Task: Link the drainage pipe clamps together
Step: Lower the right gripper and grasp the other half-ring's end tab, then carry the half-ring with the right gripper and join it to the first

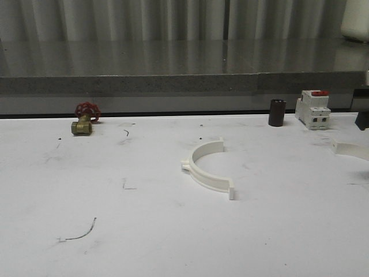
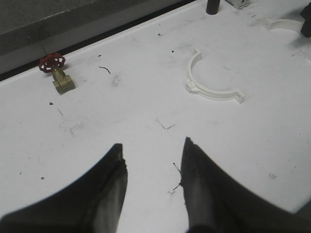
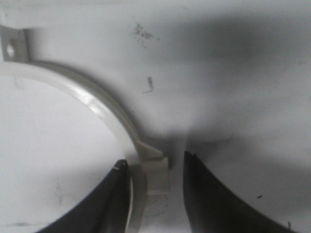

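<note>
One white half-ring drainage pipe clamp (image 1: 207,167) lies flat in the middle of the table, also seen in the left wrist view as the clamp (image 2: 211,80). A second clamp (image 1: 351,150) lies at the table's right edge. In the right wrist view my right gripper (image 3: 155,162) is open and straddles this second clamp (image 3: 97,104) at a small block on its band. One finger (image 3: 116,194) touches the band; the other finger (image 3: 209,189) stands a little apart. My left gripper (image 2: 153,155) hangs open over bare table, well short of the middle clamp.
A brass valve with a red handwheel (image 1: 85,119) sits at the back left. A dark cylinder (image 1: 277,112) and a white breaker with a red top (image 1: 313,108) stand at the back right. A grey ledge (image 1: 173,83) runs behind the table.
</note>
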You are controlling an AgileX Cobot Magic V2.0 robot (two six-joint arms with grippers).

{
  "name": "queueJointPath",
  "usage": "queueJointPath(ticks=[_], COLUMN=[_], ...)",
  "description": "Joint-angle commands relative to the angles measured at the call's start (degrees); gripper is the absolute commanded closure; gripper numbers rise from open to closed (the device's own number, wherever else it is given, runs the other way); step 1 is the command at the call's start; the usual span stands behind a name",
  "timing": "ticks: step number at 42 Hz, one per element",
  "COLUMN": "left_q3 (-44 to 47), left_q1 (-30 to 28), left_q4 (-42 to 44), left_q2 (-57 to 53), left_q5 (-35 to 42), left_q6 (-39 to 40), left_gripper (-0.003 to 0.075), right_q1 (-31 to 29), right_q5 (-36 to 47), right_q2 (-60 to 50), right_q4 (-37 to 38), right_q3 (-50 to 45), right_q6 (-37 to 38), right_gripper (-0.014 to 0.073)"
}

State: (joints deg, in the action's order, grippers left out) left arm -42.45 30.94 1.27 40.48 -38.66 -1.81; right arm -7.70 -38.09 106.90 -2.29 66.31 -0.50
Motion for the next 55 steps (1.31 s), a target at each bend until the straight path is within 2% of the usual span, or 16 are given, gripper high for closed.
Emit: queueJointPath(ticks=[1, 7, 25, 34, 41, 48, 55], left_q3=[-1.5, -1.5, -1.5, -1.5, -1.5, -1.5, -1.5], left_q1=[-0.2, -0.2, -0.2, -0.2, -0.2, -0.2, -0.2], left_q4=[-0.1, -0.1, -0.1, -0.1, -0.1, -0.1, -0.1], left_q2=[-0.3, -0.3, -0.3, -0.3, -0.3, -0.3, -0.3], left_q5=[4.0, 4.0, 4.0, 4.0, 4.0, 4.0, 4.0], left_q6=[0.0, 0.0, 0.0, 0.0, 0.0, 0.0, 0.0], left_gripper=[0.0461, 0.0461, 0.0461, 0.0461, 0.0461, 0.0461, 0.0461], right_q1=[-0.4, -0.4, -0.4, -0.4, 0.0, 2.6, 8.1], right_q5=[1.2, 1.0, -0.2, -6.4, -11.2, -14.3, -15.4], right_q2=[-2.7, -2.7, -2.7, -3.4, -6.6, -12.7, -17.5], right_q4=[0.0, 0.0, -0.2, -2.6, -7.8, -7.7, -9.0], right_q3=[1.5, 1.5, 1.5, 1.7, 5.5, 6.8, 8.7], right_q6=[-0.7, -0.7, -0.7, -0.7, -0.7, -0.7, -0.7], right_gripper=[0.0378, 0.0444, 0.0445, 0.0445, 0.0445, 0.0445, 0.0445])
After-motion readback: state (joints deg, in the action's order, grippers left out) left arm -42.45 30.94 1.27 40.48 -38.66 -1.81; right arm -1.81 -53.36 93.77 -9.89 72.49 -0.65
